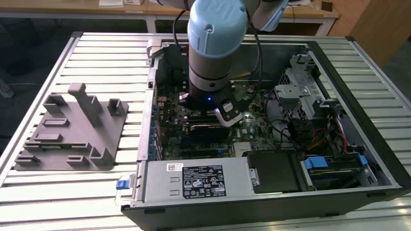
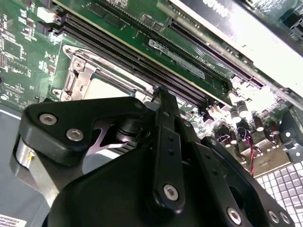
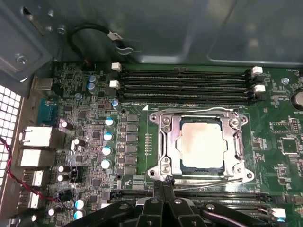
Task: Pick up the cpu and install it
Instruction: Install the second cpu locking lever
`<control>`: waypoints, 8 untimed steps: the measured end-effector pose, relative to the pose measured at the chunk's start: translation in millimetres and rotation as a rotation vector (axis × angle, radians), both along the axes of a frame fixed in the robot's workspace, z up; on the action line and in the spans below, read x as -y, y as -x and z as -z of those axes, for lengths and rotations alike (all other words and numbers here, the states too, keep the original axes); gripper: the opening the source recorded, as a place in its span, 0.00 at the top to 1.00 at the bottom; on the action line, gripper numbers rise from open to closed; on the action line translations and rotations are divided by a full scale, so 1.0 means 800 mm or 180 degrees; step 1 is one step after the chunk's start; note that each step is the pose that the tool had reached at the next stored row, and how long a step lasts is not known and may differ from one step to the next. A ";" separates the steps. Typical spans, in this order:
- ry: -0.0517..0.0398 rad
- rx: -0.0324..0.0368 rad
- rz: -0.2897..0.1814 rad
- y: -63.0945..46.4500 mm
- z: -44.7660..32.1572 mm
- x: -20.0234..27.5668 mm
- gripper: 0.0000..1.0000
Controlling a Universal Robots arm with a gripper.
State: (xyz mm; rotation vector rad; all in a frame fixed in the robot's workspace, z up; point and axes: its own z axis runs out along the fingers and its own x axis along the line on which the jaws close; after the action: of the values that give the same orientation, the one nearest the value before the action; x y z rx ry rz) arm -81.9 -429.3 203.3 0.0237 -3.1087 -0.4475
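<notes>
Just beyond the gripper [image 3: 163, 187], the socketed cpu [image 3: 201, 144]

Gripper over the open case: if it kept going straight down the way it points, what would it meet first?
Probably the metal socket frame on the motherboard, near its edge, where the cpu already sits. In the first wrist view the gripper points at that edge. Depth is unclear.

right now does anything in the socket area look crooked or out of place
Nothing stands out. In the first wrist view the cpu lies square inside the socket frame on the green motherboard, edges parallel to the frame. The gripper sits just beside the socket.
</notes>
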 end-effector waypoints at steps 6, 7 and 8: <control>-0.0051 0.0003 0.0000 0.003 0.0043 0.0023 0.89; -0.0058 0.0004 0.0000 0.003 0.0053 0.0022 0.89; -0.0066 0.0004 0.0000 0.003 0.0063 0.0022 0.89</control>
State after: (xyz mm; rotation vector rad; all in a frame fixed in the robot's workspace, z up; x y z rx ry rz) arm -84.4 -431.1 198.2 0.0238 -3.1054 -0.4797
